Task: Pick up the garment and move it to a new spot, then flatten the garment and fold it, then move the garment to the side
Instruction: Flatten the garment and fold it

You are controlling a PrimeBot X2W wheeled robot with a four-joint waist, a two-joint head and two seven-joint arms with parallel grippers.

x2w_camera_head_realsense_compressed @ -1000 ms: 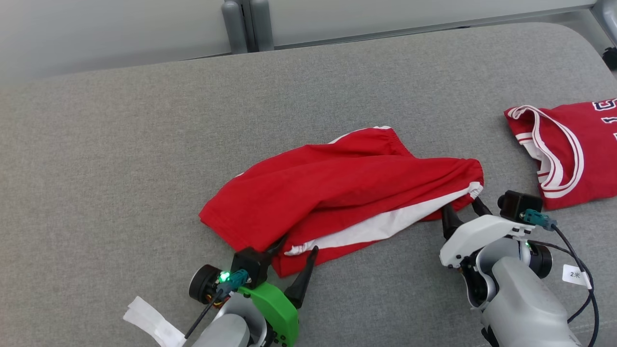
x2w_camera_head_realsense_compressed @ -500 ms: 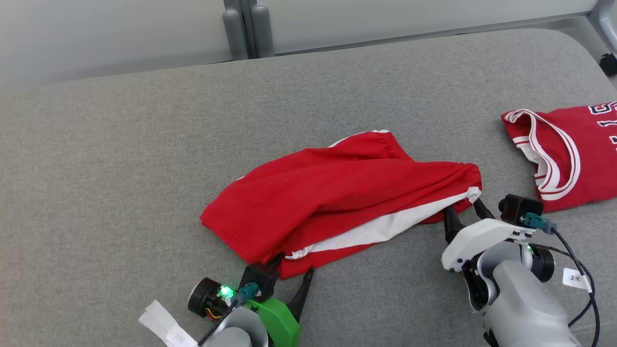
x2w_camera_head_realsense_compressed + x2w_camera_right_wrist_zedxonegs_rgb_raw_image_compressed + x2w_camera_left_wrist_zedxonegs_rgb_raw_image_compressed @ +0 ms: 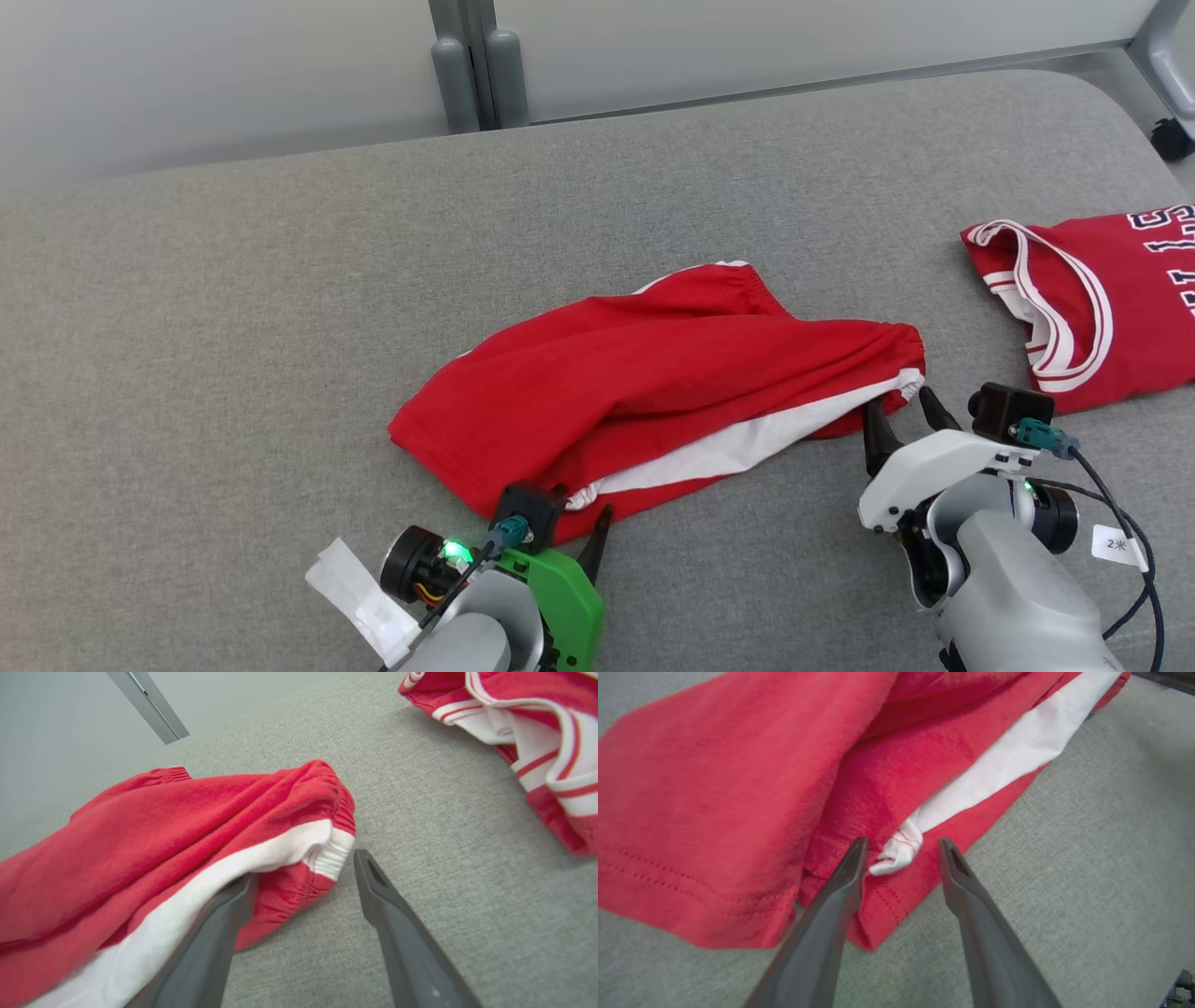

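- The left hand (image 3: 579,506) sits at the near left of the grey tabletop (image 3: 233,327). Its fingers (image 3: 852,863) are partly spread and straddle the bottom hem of the garment (image 3: 653,383).
- In the left wrist view, the bunched end of the white side stripe (image 3: 896,856) lies in the gap between those fingers. They stand on either side of the cloth and are not pressed onto it, so I judge that no grip is made here yet.
- The garment, a pair of red shorts, lies in a loose heap near the middle of the tabletop, slightly towards the near edge. It is creased and doubled over itself, with one leg lapped over the other. All of it rests on the surface and no part is lifted.
- The right hand (image 3: 899,401) is at the right end of the shorts, by the gathered waistband (image 3: 336,807). Its jaws are wide: one finger is against the cloth under the stripe and the other is on bare tabletop just beside it. It holds nothing.
- A second red item, a jersey with white trim (image 3: 1102,308), lies at the far right, apart from the shorts.
- As I judge it, the first pick-up and the move to a new spot are likely done. Both hands are placed to grip the shorts for the flattening, and the flattening, the fold and the final shift aside are all left to do.
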